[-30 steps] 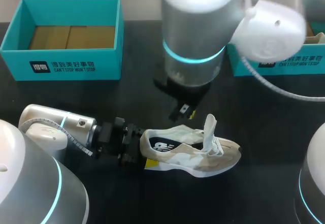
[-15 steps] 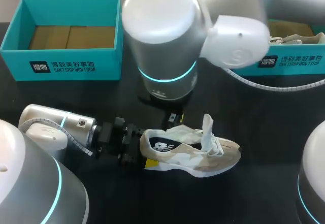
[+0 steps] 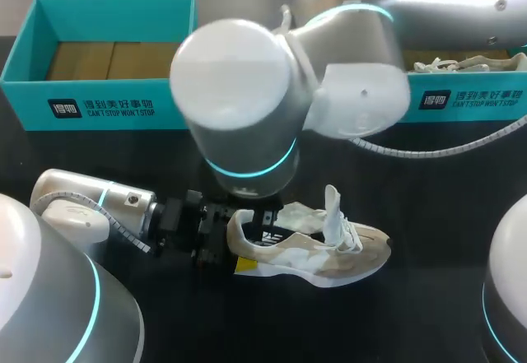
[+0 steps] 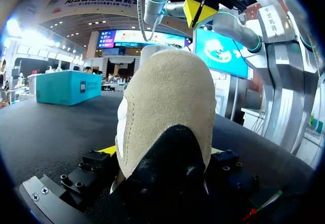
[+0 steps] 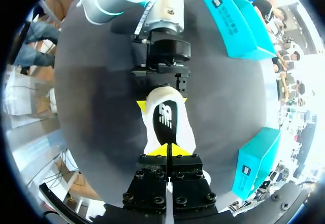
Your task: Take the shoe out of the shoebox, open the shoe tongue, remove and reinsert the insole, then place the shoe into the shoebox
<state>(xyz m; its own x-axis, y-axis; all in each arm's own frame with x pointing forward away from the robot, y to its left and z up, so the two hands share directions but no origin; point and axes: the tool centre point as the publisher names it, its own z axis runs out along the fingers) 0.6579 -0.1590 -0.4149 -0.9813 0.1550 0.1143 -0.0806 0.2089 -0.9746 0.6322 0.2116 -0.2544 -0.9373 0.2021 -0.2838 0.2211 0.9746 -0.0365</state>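
While the beige and white shoe lies on the black table, outside both boxes, the left gripper has it by the heel, one yellow tip pressed on each side. The shoe's toe points away from that arm, and its white tongue stands up. The right arm comes in from the right and reaches past the middle, its wrist hanging over the shoe's heel end. From that wrist, the right gripper is directly above the shoe's opening with its two tips closed against each other and nothing visible between them. Below it the dark insole sits inside the shoe. One teal shoebox stands at the far left of the table. Another shoebox at the far right holds a second shoe.
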